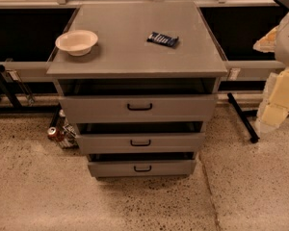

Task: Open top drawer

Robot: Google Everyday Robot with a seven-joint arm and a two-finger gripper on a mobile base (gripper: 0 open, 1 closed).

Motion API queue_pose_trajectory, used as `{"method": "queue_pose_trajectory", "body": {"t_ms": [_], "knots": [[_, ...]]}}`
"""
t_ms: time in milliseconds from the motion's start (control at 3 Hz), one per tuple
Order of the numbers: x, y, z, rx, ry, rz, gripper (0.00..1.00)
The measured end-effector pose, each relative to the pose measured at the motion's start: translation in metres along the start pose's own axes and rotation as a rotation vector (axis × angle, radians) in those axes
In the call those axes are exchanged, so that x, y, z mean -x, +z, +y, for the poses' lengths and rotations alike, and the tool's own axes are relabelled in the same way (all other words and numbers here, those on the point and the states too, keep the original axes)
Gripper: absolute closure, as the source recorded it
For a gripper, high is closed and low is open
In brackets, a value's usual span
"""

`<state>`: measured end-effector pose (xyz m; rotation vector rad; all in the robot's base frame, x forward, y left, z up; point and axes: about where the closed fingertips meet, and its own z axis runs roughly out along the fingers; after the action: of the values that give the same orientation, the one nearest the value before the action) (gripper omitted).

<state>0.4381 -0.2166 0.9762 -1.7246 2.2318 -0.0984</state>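
Note:
The grey cabinet (135, 47) stands in the middle of the camera view with three drawers. The top drawer (86, 109) is the widest, with a flat grey front and a small black bar handle (139, 107) at its centre. A dark gap shows above its front. The mid-sized drawer (101, 142) and the narrowest drawer (106, 168) sit below it, each with a like handle. My gripper (278, 102) hangs at the right edge of the view, well to the right of the cabinet and apart from the top drawer, well above its height.
A white bowl (76, 42) and a dark blue packet (163, 39) lie on the cabinet top. Cans (55, 131) lie on the floor at the cabinet's left. Black bar legs (243, 119) stand at the right and at the left (5, 88). Speckled floor lies in front.

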Motion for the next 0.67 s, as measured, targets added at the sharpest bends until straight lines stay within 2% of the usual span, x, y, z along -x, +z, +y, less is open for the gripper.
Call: {"method": "queue_pose_trajectory", "body": {"t_ms": [333, 667], "knots": [[-0.0042, 0.0274, 0.0005, 0.029, 0.013, -0.01, 0.0], [-0.0018, 0.0296, -0.0003, 0.029, 0.001, -0.015, 0.0]]}}
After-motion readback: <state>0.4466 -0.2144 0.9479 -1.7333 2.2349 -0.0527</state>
